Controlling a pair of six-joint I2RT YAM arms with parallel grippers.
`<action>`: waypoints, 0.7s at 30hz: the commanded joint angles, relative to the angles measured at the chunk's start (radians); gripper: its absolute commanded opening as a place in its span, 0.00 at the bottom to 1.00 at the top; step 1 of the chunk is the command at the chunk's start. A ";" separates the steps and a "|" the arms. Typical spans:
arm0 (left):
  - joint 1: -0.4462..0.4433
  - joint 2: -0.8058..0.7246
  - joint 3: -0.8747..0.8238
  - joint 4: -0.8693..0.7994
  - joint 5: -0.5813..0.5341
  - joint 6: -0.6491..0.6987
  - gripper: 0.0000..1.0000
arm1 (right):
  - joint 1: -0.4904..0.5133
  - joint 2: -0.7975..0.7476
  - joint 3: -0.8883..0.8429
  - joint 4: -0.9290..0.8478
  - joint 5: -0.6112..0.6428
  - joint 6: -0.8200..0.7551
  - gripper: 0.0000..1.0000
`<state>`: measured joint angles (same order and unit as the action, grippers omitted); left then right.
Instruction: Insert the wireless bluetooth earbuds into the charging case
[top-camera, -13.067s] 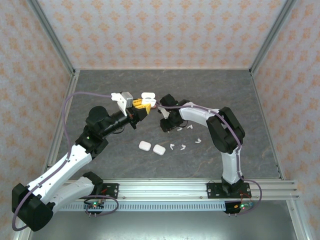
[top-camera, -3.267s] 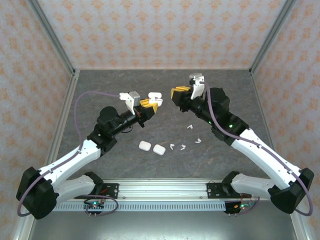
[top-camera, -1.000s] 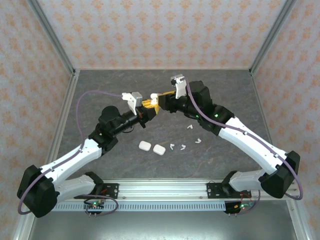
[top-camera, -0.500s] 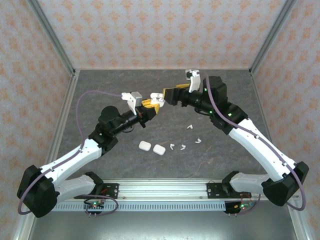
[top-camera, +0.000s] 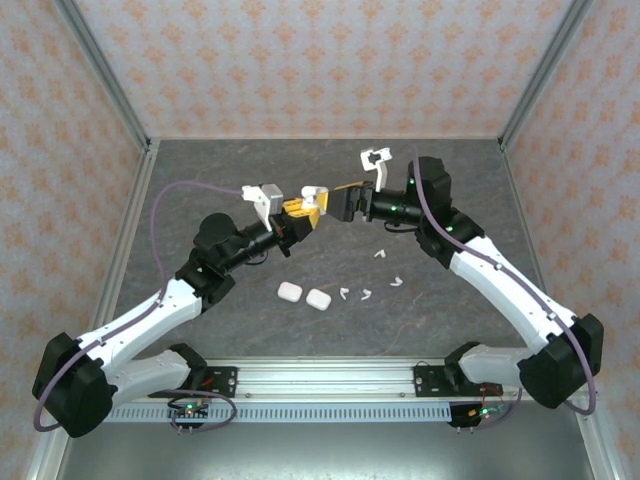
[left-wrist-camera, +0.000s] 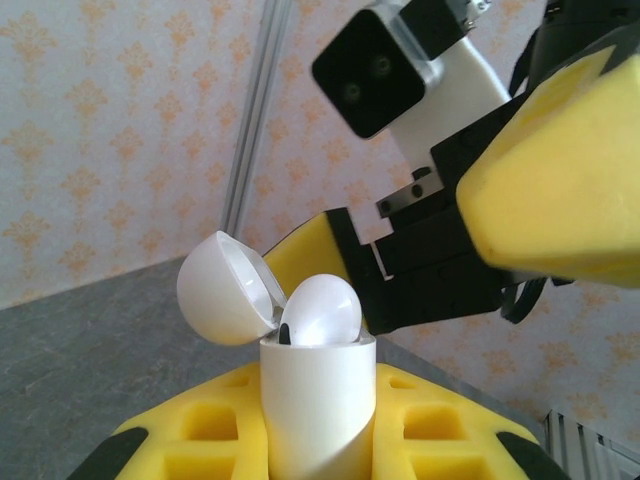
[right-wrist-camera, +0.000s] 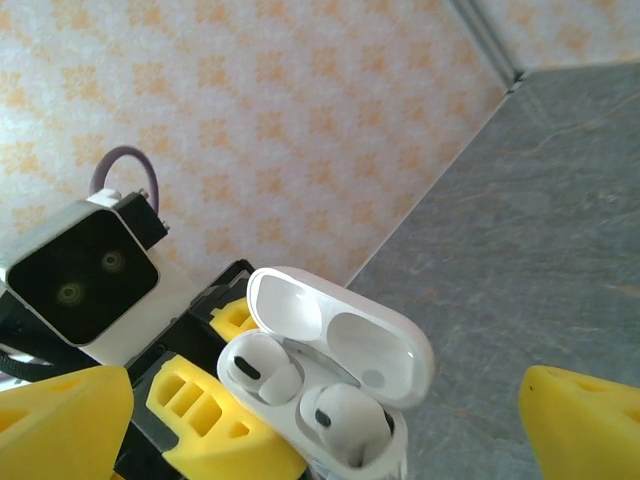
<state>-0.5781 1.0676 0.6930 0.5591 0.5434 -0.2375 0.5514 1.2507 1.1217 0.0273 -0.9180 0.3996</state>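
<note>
Hidden or unclear: the charging case (left-wrist-camera: 318, 410) is sitting sunk between yellow fingers (left-wrist-camera: 440, 440), so its lower body is not showing. The loose earbuds (top-camera: 366, 294), four white specks at lower centre of the top view, are too small to make out in detail.

The left pincer (top-camera: 300, 210) is clamping the case upright, with its lid (right-wrist-camera: 340, 335) hinged back. Two seated earbuds (right-wrist-camera: 262, 375) are lying in its wells. The right pincer (top-camera: 343, 202) is gaping wide, its fingers flanking the case and gripping nothing. Whether the far finger is touching the lid cannot be told.

The left arm (top-camera: 150, 310) and right arm (top-camera: 500, 290) are reaching from the lower corners, with their wrists meeting at upper centre, raised off the surface (top-camera: 250, 170). Two closed cases (top-camera: 290, 292) are lying side by side below them.
</note>
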 joint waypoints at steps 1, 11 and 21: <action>-0.012 -0.001 0.023 0.059 0.021 0.001 0.00 | 0.024 0.023 0.045 0.068 -0.084 0.012 0.99; -0.013 -0.004 0.030 0.023 0.016 0.020 0.00 | 0.035 0.018 0.085 0.048 -0.063 -0.047 0.92; -0.013 -0.023 0.028 -0.009 0.005 0.038 0.00 | 0.035 -0.053 0.092 0.008 -0.035 -0.139 0.88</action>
<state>-0.5831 1.0668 0.6930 0.5575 0.5461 -0.2329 0.5819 1.2510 1.1721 0.0162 -0.9489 0.3134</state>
